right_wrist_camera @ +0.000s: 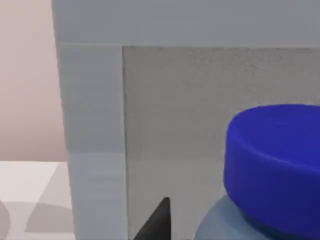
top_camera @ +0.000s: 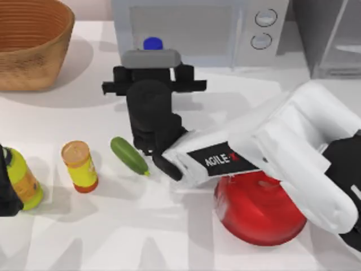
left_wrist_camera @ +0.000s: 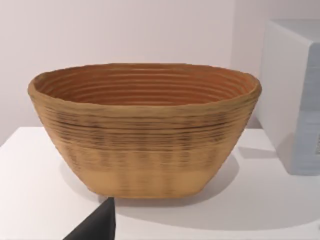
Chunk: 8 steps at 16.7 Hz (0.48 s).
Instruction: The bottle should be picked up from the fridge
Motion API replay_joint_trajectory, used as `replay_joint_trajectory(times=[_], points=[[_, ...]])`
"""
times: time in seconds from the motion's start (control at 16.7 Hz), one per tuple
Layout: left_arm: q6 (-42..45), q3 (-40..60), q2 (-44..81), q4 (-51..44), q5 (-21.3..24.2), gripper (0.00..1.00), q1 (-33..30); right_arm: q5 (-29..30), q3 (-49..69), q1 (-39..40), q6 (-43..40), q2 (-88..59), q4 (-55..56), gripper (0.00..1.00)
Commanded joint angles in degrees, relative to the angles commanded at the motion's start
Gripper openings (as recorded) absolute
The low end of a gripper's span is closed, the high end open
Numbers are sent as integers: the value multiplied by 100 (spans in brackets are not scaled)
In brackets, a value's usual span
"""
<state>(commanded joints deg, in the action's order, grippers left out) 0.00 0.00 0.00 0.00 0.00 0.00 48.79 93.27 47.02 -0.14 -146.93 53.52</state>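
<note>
The right gripper (top_camera: 148, 62) points level at the bottle (top_camera: 153, 43) by the microwave (top_camera: 197, 28); I cannot tell how its jaws stand. Advancing off-centre could topple it.

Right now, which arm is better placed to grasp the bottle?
The right. Its tool already sits just before the bottle by the microwave, and its wrist view shows the blue cap close. The left arm is parked at the table's left edge.

Microwave (top_camera: 192, 28) close behind bottle (top_camera: 153, 43)
</note>
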Motion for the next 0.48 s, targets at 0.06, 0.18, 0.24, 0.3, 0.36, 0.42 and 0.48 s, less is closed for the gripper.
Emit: replay_joint_trajectory(times=[0.06,0.18,0.24,0.3,0.36,0.42,0.48], points=[[0,0,0,0,0,100,0,0,0,0,0,0,0,90],[0,0,0,0,0,100,0,0,0,0,0,0,0,100],[0,0,0,0,0,100,0,0,0,0,0,0,0,100],[0,0,0,0,0,100,0,0,0,0,0,0,0,100],[0,0,0,0,0,100,0,0,0,0,0,0,0,100],[0,0,0,0,0,100,0,0,0,0,0,0,0,100],[0,0,0,0,0,100,0,0,0,0,0,0,0,100]])
